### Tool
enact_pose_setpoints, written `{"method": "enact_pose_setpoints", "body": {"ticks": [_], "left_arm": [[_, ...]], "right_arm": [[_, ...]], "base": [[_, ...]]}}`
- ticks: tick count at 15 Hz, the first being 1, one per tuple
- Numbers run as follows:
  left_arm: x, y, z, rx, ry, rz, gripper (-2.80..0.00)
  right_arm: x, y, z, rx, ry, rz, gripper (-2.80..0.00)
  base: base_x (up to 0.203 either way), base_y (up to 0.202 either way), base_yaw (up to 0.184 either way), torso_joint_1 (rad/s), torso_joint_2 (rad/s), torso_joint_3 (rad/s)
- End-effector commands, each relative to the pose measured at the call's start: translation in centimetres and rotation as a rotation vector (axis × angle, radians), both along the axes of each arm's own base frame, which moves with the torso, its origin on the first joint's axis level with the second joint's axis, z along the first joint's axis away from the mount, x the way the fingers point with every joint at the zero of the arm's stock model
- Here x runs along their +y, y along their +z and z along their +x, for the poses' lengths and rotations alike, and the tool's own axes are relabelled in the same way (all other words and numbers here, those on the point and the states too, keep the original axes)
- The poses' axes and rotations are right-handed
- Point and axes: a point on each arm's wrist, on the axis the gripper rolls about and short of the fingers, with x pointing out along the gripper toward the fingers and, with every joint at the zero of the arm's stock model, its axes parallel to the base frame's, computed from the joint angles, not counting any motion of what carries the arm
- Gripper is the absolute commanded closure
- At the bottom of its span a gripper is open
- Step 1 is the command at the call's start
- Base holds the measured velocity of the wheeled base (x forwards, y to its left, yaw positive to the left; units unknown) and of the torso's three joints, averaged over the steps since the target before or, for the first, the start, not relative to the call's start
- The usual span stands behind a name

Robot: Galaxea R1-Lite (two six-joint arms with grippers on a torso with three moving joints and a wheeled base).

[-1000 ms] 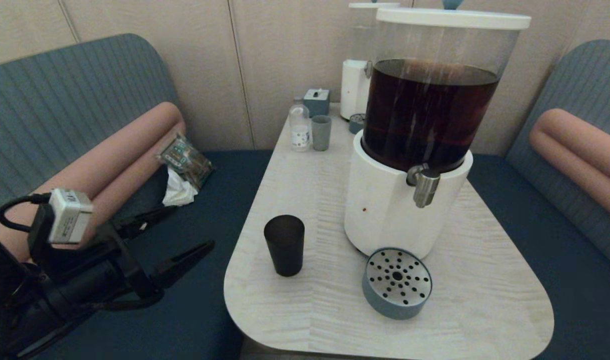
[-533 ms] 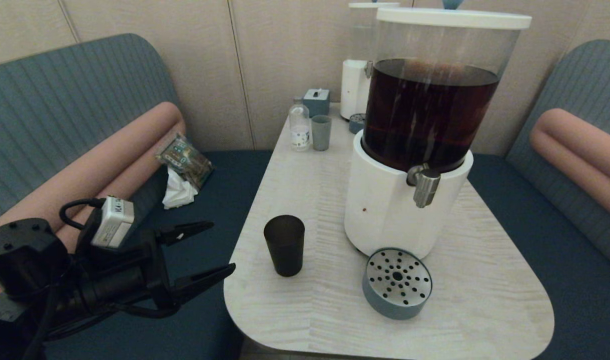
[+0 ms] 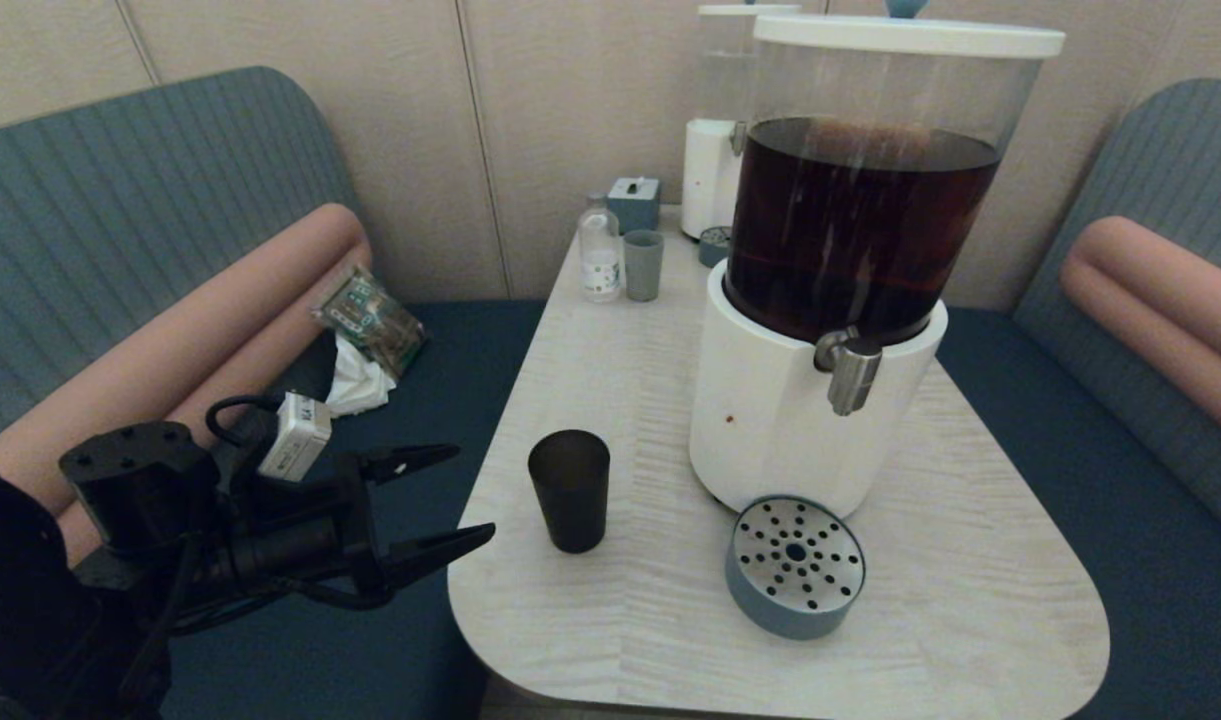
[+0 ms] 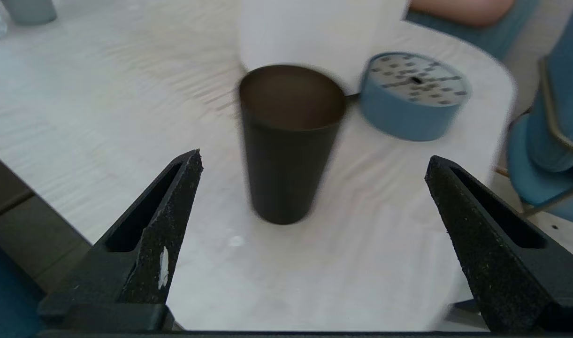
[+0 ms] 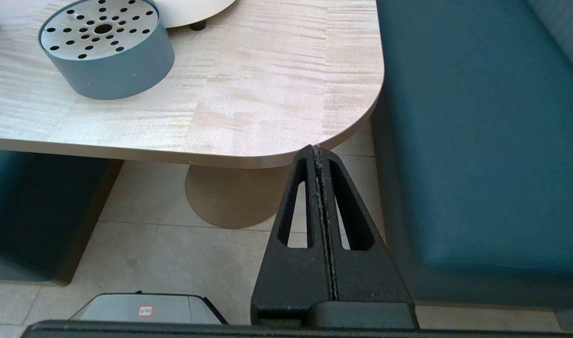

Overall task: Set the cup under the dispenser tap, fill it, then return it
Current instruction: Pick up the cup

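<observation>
The left gripper [image 3: 445, 500], wide open and empty, sits just left of the upright cup [image 3: 569, 490] on the worktop [image 3: 620, 380], fingers pointing toward it.

Matte black plastic cup [image 3: 569, 490], brushed-steel dispenser tap [image 3: 852, 372], pale wood-grain table [image 3: 950, 590].

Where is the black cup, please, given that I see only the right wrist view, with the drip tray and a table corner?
Observer: The black cup stands upright on the table, left of the big dispenser, not under its tap.
Operator: Thank you. Is the left gripper holding it?
Observer: No. The left gripper is at the table's left edge with its fingers open, aimed at the cup and apart from it.
Operator: Is anything in the cup?
Observer: The left wrist view shows no liquid inside.
</observation>
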Motion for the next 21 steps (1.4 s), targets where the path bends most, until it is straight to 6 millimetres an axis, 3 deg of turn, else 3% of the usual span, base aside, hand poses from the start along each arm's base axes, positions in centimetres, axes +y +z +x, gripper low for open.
{"method": "enact_pose_setpoints", "body": {"ticks": [1, 8, 21], "left_arm": [[-0.1, -2.0, 2.1, 0.038, -0.002, 0.003, -2.8], [-0.9, -4.4, 4.3, 0.078, -0.019, 0.006, -2.8], [-4.6, -5.7, 5.2, 0.092, -0.039, 0.018, -2.8]], "right_arm": [[0.0, 0.0, 0.0, 0.001, 0.0, 0.0, 0.0], [0.0, 0.0, 0.0, 0.001, 0.0, 0.0, 0.0], [0.0, 0.0, 0.0, 0.001, 0.0, 0.0, 0.0]], "base": [[0.0, 0.0, 0.0, 0.0, 0.0, 0.0], [0.0, 0.0, 0.0, 0.0, 0.0, 0.0], [0.0, 0.0, 0.0, 0.0, 0.0, 0.0]]}}
